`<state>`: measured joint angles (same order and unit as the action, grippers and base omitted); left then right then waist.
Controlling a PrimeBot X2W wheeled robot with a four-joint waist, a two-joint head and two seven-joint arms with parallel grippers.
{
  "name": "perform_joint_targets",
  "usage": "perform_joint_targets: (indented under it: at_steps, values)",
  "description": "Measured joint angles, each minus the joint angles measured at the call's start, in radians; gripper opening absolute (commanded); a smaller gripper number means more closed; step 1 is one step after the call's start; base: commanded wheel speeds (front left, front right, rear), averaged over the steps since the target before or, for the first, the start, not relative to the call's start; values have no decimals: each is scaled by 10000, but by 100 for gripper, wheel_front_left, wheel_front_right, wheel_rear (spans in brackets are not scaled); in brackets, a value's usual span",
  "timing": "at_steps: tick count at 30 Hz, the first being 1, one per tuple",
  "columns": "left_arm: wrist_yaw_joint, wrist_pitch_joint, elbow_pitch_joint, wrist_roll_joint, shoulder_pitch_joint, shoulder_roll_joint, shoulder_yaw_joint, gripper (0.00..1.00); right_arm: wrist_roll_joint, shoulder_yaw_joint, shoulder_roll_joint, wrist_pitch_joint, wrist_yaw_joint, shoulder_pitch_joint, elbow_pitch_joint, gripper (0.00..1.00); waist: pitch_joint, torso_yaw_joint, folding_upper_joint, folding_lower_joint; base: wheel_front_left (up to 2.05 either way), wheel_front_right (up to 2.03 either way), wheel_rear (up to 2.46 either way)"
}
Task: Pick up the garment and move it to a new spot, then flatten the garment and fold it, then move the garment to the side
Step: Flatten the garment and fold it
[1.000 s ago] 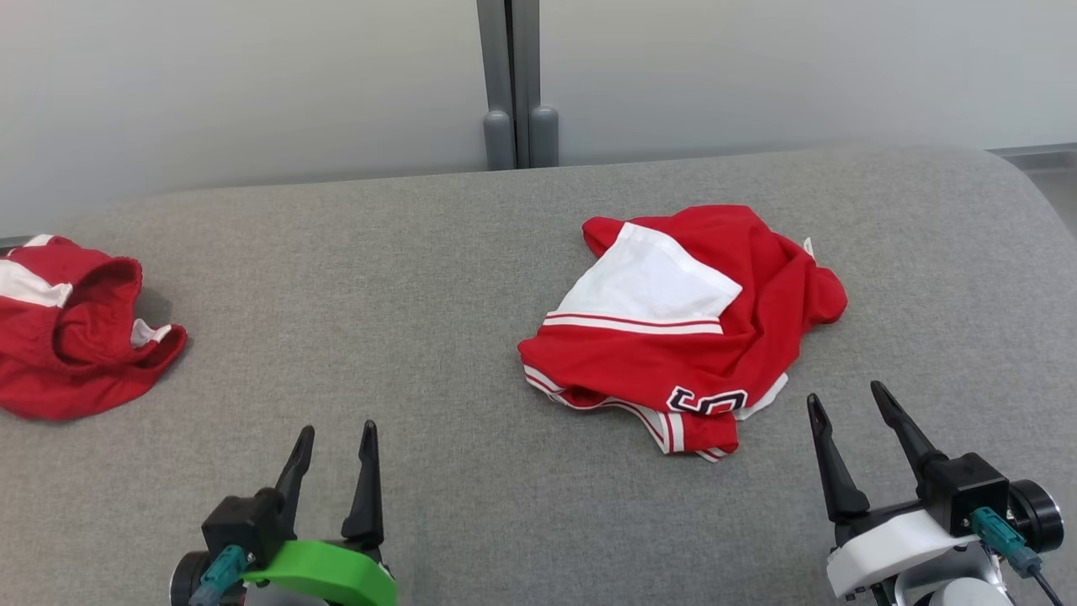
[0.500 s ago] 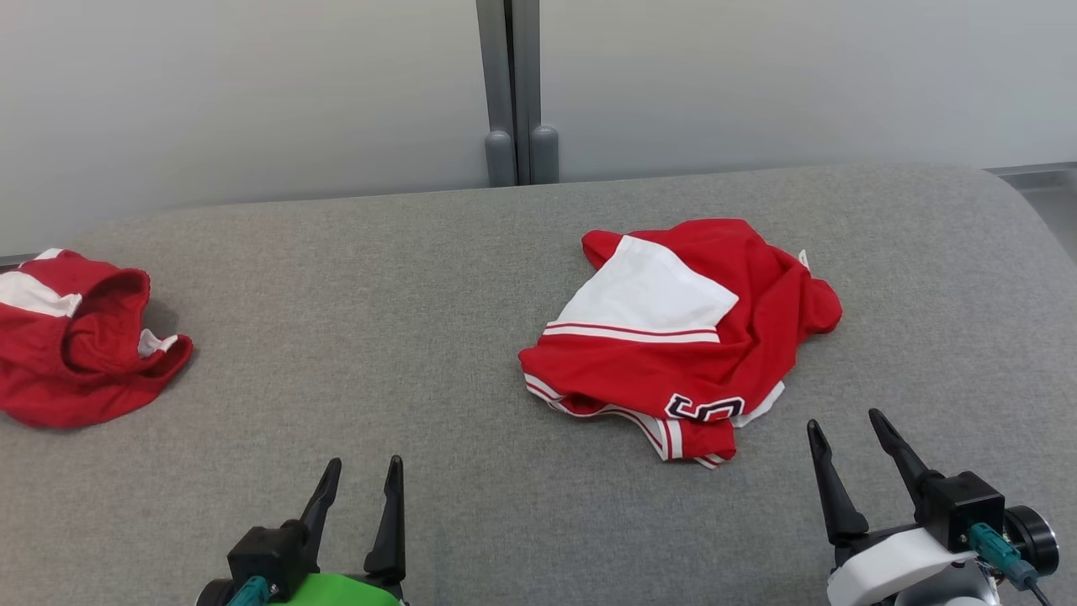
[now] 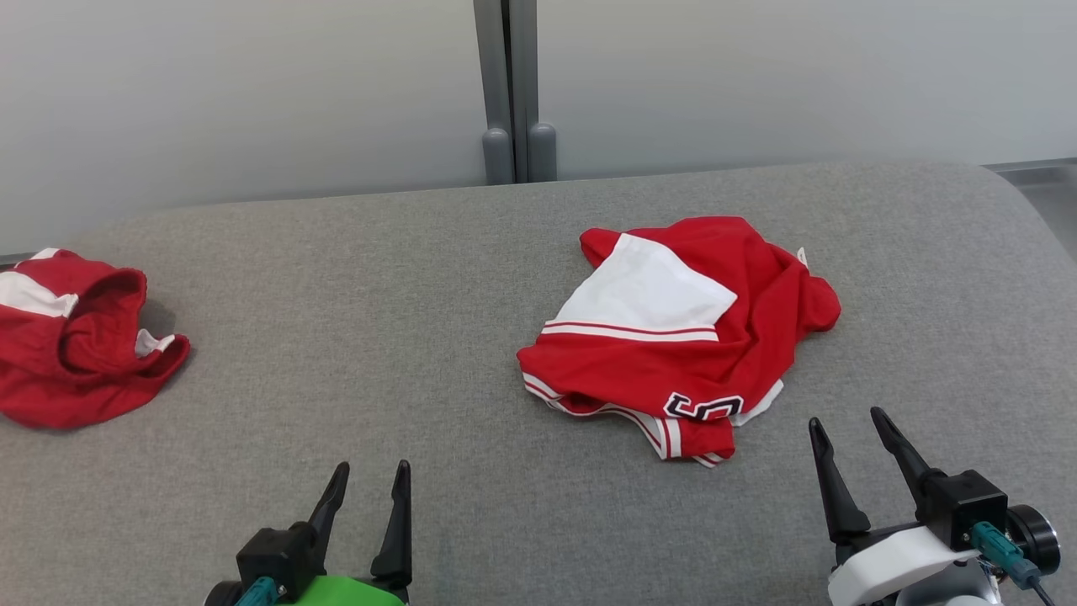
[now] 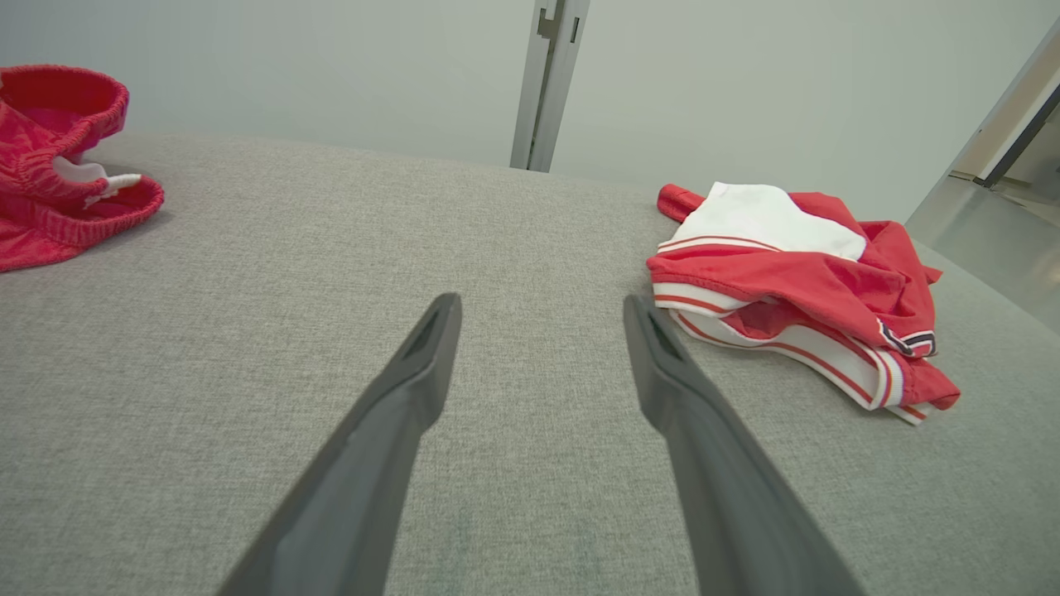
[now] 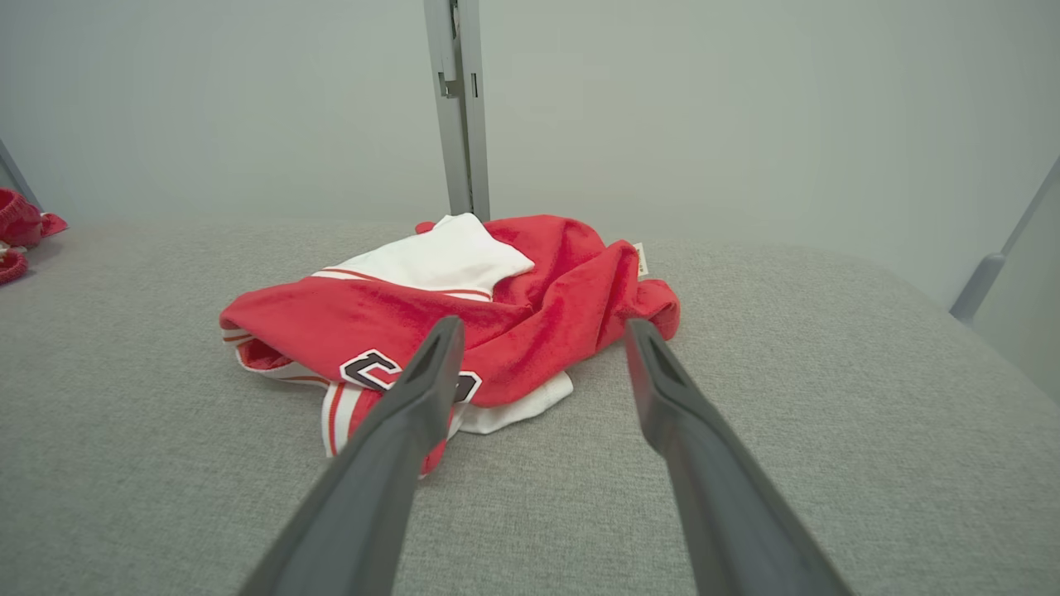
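Both sets of jaws stand spread, holding nothing: the left gripper (image 3: 372, 468) over the grey padded surface (image 3: 379, 278), the right gripper (image 3: 846, 418) just short of the crumpled red-and-white garment (image 3: 673, 362). Another red garment (image 3: 76, 353) lies far left, well apart. Behind, a pale wall (image 3: 252, 84) with a grey post (image 3: 507, 84).

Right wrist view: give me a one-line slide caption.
Open right gripper facing a crumpled red-and-white jersey lying on the grey fabric surface.

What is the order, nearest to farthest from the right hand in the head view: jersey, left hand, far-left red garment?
1. jersey, just ahead and left of the right hand
2. left hand, low left
3. red garment, far left edge
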<state>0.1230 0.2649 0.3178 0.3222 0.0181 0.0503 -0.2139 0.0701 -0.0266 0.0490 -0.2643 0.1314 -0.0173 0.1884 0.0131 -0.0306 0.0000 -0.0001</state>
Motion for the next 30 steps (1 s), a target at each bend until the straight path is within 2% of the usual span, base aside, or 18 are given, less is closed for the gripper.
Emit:
perform_joint_targets:
  at_steps: [17,25,30]
  values:
    - [-13,0,201,-77,-470,0,-261,100,-8,21,-2,0,0,100,-35,100,-136,-11,0,0,0,0,0]
    - [13,-46,1626,-453,-2917,-8,-1049,100,-107,157,-2,0,0,483,-198,100,-582,111,0,0,0,0,0]
    - [44,-736,3139,-6,-5057,-10,-1802,100,-174,384,-2,0,0,880,-284,100,-1078,323,0,0,0,0,0]
